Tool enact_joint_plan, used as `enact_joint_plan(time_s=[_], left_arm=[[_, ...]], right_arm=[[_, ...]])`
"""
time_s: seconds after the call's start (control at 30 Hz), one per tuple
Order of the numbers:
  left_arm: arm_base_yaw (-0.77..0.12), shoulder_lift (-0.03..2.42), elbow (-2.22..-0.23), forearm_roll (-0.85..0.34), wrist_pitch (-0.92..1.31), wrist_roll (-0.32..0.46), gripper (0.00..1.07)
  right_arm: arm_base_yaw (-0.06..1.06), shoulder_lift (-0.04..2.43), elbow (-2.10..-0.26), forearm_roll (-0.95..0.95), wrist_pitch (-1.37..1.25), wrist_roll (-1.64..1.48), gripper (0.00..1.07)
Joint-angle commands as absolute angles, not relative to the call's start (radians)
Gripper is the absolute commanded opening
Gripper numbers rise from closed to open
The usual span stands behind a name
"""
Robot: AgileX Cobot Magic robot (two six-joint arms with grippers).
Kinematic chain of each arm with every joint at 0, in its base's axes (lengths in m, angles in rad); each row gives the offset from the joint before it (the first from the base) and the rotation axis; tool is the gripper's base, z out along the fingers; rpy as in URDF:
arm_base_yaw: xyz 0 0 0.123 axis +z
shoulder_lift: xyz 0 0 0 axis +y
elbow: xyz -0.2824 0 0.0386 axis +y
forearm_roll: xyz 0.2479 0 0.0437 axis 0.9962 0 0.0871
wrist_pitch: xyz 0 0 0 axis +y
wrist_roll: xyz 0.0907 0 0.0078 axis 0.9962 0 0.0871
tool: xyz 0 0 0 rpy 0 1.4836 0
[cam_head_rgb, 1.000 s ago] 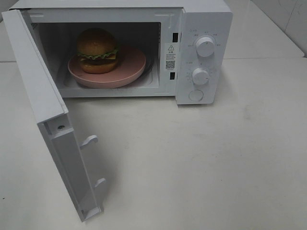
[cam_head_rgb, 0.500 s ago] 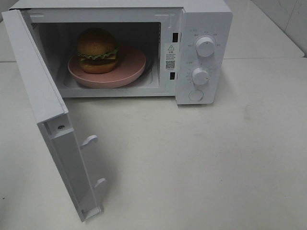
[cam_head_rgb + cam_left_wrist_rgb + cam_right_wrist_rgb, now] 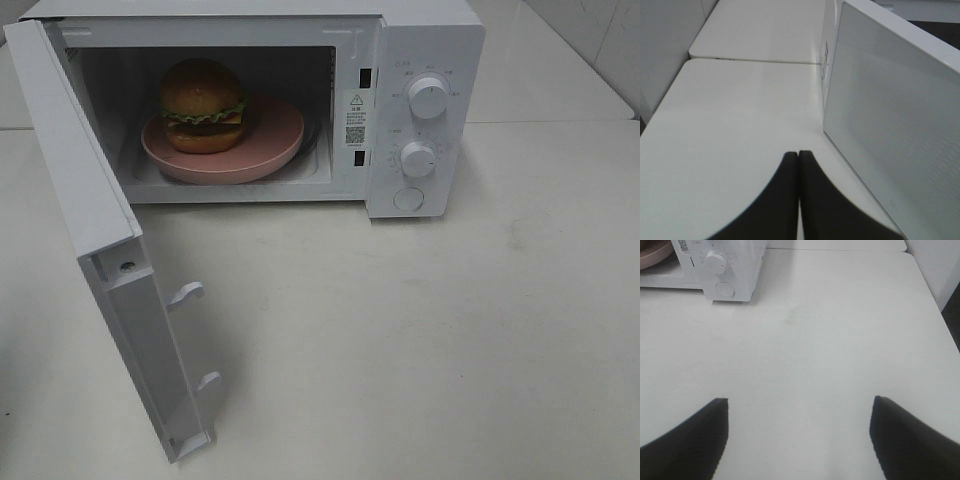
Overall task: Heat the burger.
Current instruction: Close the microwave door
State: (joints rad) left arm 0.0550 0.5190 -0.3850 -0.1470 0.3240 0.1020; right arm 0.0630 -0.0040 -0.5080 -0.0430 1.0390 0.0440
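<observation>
- Where the surface [image 3: 450, 330] carries the microwave [image 3: 425, 60], the door [image 3: 85, 180] stands swung wide to the left.
- Inside, the burger [image 3: 203, 103] sits on the pink plate [image 3: 272, 140].
- Left tool [image 3: 798, 156], pinched shut and empty, seems just beside the door's outer face, so nearer for closing it; right tool [image 3: 800, 401] spread wide, empty.
</observation>
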Motion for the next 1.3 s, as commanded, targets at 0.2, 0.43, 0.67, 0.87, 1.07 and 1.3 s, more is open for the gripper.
enact_joint_plan(time_s=[0.2,0.43,0.67,0.87,1.07,1.3], left_arm=[[0.057,0.65,-0.236,-0.146,-0.121,0.169,0.0],[0.057,0.841,-0.198,-0.06,-0.39,0.153,0.0],[0.057,0.991,-0.198,0.075,-0.518,0.043,0.0],[0.057,1.139,-0.198,0.293,-0.699,-0.17,0.0],[0.057,1.258,-0.198,0.442,-0.894,-0.219,0.0],[0.04,1.361,-0.213,0.491,-1.018,-0.218,0.0]], right_arm=[[0.059,-0.03,-0.506,-0.04,1.031,0.034,0.76],[0.059,-0.03,-0.506,-0.04,1.031,0.034,0.76],[0.059,-0.03,-0.506,-0.04,1.031,0.034,0.76],[0.059,-0.03,-0.506,-0.04,1.031,0.034,0.76],[0.059,-0.03,-0.506,-0.04,1.031,0.033,0.76],[0.059,-0.03,-0.506,-0.04,1.031,0.033,0.76]])
